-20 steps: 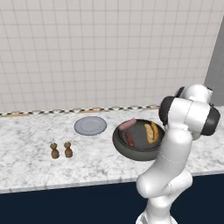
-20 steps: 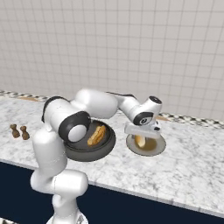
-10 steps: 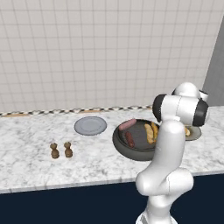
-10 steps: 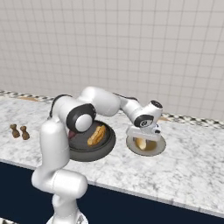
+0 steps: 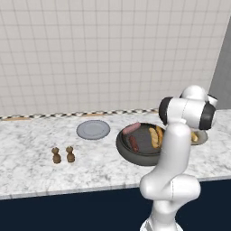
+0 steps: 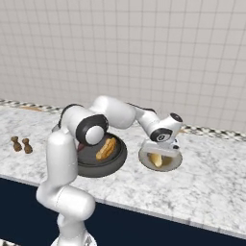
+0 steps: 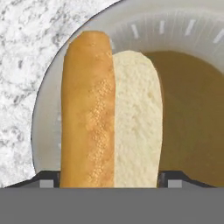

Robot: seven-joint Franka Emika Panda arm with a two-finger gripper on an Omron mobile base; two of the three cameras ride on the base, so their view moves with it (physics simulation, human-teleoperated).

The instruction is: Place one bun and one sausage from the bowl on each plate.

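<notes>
The arm reaches out to the right over the marble counter (image 6: pixel 211 192), and its gripper (image 6: pixel 163 150) hangs just above the right-hand plate (image 6: pixel 144 156). A bun (image 7: pixel 109 118) lies on that plate, golden crust on one side and pale cut face beside it. From the hand view the two finger tips (image 7: pixel 48 180) stand wide apart, one on either side of the bun's near end; they flank it, and I cannot tell whether they touch it. From the right base view the same bun (image 6: pixel 155 160) shows as a pale yellow oblong under the hand.

The dark bowl (image 5: pixel 124 149) sits on the counter just left of that plate, partly behind the arm. In it I see a second bun (image 5: pixel 155 136) toward the right side, a pinkish sausage (image 5: pixel 131 128) near the back rim, and a darker sausage (image 5: pixel 134 144) toward the middle.

A second plate (image 5: pixel 93 130) lies further left, near the wall, well apart from the bowl, with nothing on it. Two little brown shakers (image 5: pixel 63 154) stand side by side toward the front edge of the counter, left of the bowl. A tiled wall (image 5: pixel 108 54) runs along the back.
</notes>
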